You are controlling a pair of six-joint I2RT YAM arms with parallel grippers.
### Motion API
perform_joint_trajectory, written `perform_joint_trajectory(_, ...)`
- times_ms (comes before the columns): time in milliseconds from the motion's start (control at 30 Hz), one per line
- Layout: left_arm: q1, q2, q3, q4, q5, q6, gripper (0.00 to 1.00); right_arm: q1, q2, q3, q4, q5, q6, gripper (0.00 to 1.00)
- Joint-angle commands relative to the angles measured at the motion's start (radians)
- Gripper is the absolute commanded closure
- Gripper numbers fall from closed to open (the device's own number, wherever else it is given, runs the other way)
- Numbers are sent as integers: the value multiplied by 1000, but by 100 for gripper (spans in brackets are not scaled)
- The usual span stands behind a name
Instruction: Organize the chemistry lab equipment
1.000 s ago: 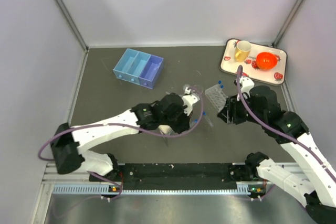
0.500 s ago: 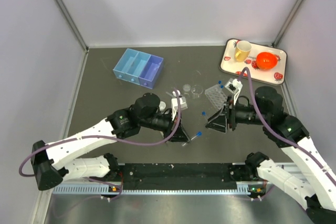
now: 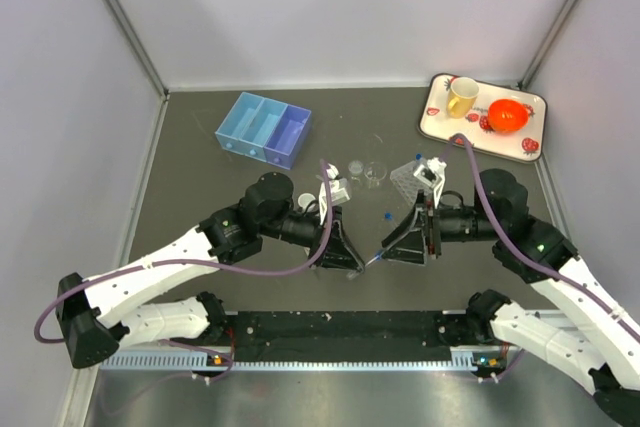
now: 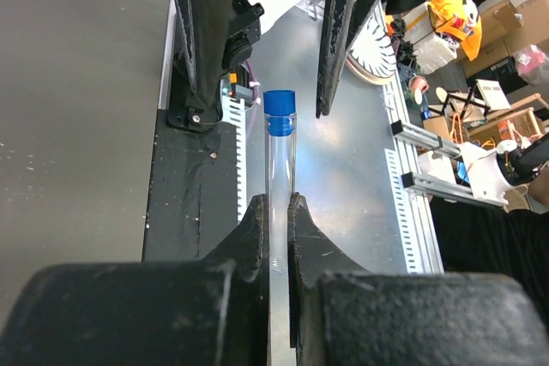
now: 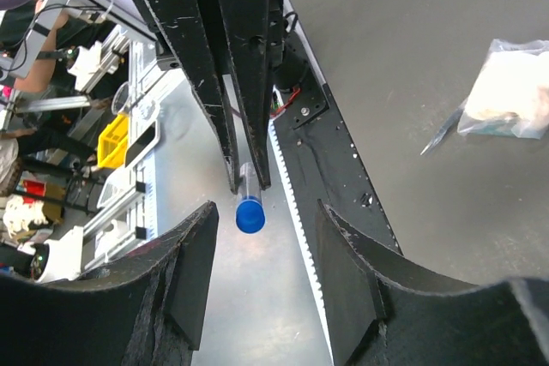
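My left gripper (image 4: 275,212) is shut on a clear blue-capped tube (image 4: 279,156), which sticks out ahead of the jaws, cap forward. In the top view the left gripper (image 3: 355,262) points right and the tube (image 3: 376,258) reaches toward my right gripper (image 3: 390,247). The right gripper (image 5: 266,212) stands open, facing the left one, and the tube's blue cap (image 5: 250,214) hangs between its fingers without touching them. Behind them stand the clear tube rack (image 3: 408,179) and two tiny beakers (image 3: 356,167). Another blue-capped tube (image 3: 386,215) lies loose on the table. The blue three-compartment tray (image 3: 263,129) is at the back left.
A small bag of white material (image 5: 510,92) lies on the dark table. The white strawberry-patterned tray (image 3: 432,127) at the back right holds a yellow mug (image 3: 461,97) and an orange bowl (image 3: 508,115). Grey walls close in the table on three sides.
My left arm has drawn back and turned right, carrying the tube. My right gripper has swung left to face it, and its fingers now flank the cap.
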Motion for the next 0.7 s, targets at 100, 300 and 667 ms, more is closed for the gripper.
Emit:
perform_joint_trajectory(100,4,-8,-9,85,43,-17,100,101,23,-3,90,53,24,51)
perform_joint_trajectory(300,6,-17,-12,77,34,-11,100,124,34,-5,116,65,38,64)
perform_joint_trajectory(667,6,-15,5,-21,-61,41,1,130,41,14,84,172,32,100)
